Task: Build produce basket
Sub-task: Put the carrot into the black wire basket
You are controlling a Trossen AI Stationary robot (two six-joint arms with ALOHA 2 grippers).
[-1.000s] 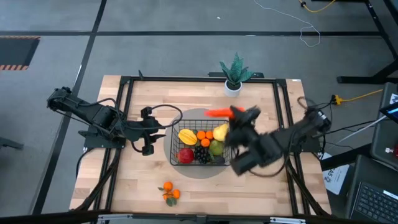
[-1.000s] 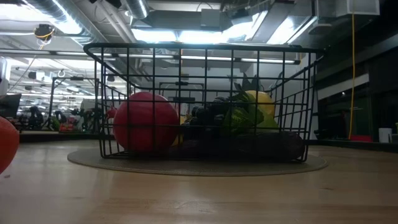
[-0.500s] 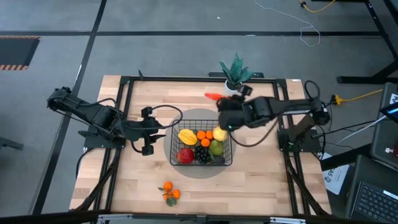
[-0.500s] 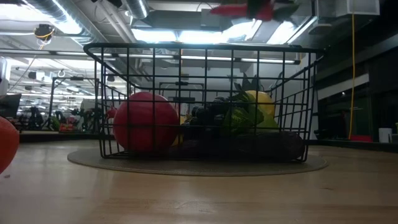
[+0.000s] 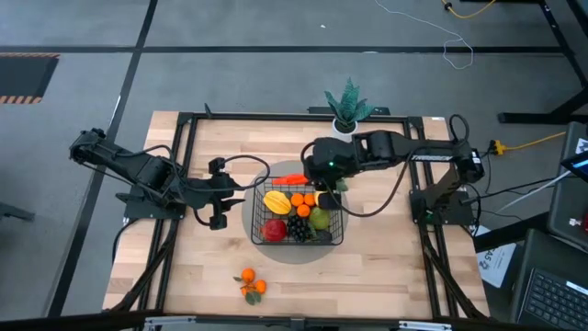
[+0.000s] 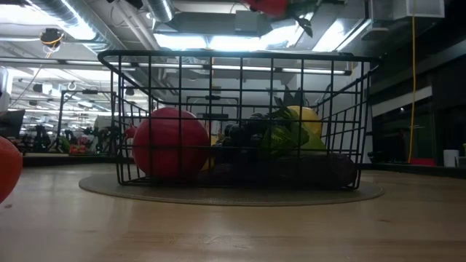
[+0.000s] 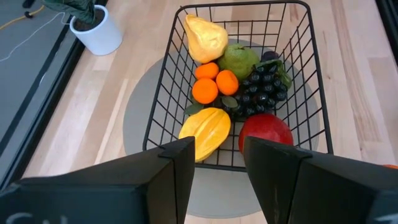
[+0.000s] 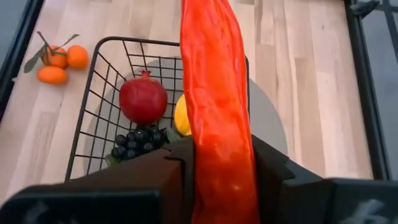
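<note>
The wooden table (image 5: 193,276) carries the black wire-mesh basket (image 5: 262,237) at its middle, on a round grey mat (image 5: 283,168). Inside lie a yellow squash (image 5: 277,200), three oranges (image 5: 299,203), black grapes (image 5: 298,226), a red apple (image 5: 274,230), a green pear (image 5: 319,219) and a yellow pear (image 5: 325,196). A small cluster of oranges (image 5: 249,284) sits on the near part of the table, well apart from the basket, and a potted plant (image 5: 346,110) stands at the far edge.

A second ago the right arm was held higher to the right of the basket; it has since swung round and now reaches in from the right, with the right gripper (image 5: 320,168) over the basket's far rim. Its fingers are clamped on the orange-red carrot (image 5: 295,178), so the carrot has come from outside the basket to just above its far side. That reads as the delivery step nearly done; lowering and release look to be what remains.

The carrot's long axis lies roughly left-right across the table, its free end pointing left, away from the gripper. In the right wrist view the carrot (image 8: 214,99) runs straight out between the fingers above the basket.

The left gripper (image 5: 219,191) waits just left of the basket, fingers parted and empty.
</note>
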